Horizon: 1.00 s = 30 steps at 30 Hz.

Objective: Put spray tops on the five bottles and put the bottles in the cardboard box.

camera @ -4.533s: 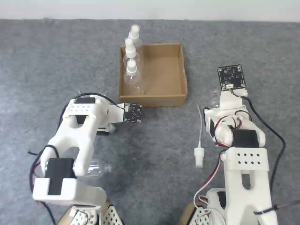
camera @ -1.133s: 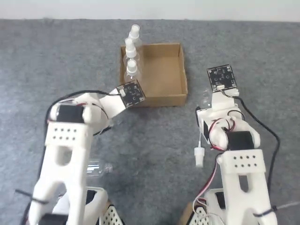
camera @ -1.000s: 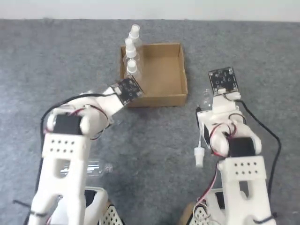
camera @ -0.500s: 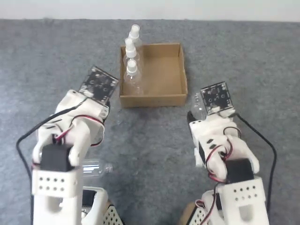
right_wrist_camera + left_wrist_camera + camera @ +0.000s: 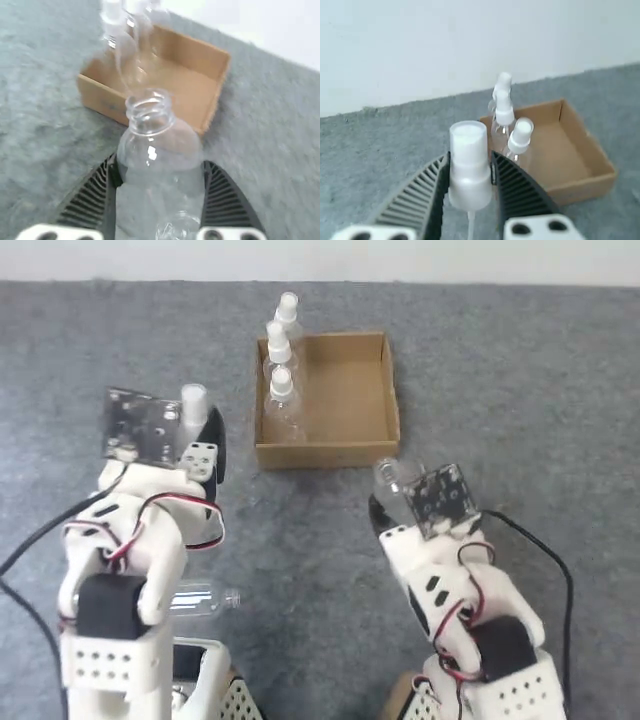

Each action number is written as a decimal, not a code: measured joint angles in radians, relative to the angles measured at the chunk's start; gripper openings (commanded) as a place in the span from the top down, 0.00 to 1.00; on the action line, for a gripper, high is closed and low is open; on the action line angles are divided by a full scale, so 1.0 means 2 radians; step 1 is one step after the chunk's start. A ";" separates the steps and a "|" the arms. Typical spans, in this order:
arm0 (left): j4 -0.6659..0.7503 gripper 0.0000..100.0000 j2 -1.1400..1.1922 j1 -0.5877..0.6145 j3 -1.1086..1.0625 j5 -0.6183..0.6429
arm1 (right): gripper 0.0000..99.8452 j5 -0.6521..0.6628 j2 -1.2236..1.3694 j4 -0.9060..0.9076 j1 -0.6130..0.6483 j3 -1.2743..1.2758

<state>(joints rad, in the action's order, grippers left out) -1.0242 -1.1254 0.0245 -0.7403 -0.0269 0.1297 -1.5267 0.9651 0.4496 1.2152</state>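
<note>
Spare bottle (image 5: 203,598): lies on its side on the bench close to the arm bases, beside the left arm. Its neck is open, with no top fitted, and it looks to be the last one waiting its turn.
Right pincer (image 5: 160,174): clamped around the belly of a clear open bottle (image 5: 159,150), which is lifted off the bench just short of the box's front right corner.
Reason for that hold: gripping the body leaves the mouth free and pointing away from the wrist, probably so a top can be pushed in.
Left pincer (image 5: 468,167): closed on a white spray top (image 5: 468,147), raised above the bench just left of the box. Its thin tube (image 5: 470,227) hangs down between the jaws.
Reason for that hold: with the tube pointing down, it can be threaded into a bottle mouth. Top and open bottle are well apart, so the arms would need to meet first.
Cardboard box (image 5: 370,390): beyond both pincers and open at the top. Three capped bottles (image 5: 281,400) stand in a row along its left wall, with room beside them for more.
Progress: three of five appear finished, and a fourth is being prepared.
Bench (image 5: 520,370): covered in a grey, felt-like mat.
Room: a plain pale wall (image 5: 320,260) rises right behind the far edge.
</note>
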 measured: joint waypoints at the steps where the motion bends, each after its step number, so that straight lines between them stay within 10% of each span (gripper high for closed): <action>1: 0.005 0.99 -0.005 0.000 0.000 0.009 | 0.93 0.000 -0.012 -0.002 0.008 0.009; 30: 0.059 0.99 -0.227 -0.071 -0.035 0.143 | 0.93 0.000 -0.081 -0.159 0.117 0.172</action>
<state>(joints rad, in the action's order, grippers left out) -0.9060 -1.5796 -0.1181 -0.8109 0.2601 0.1297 -1.6878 0.6475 0.6828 1.5589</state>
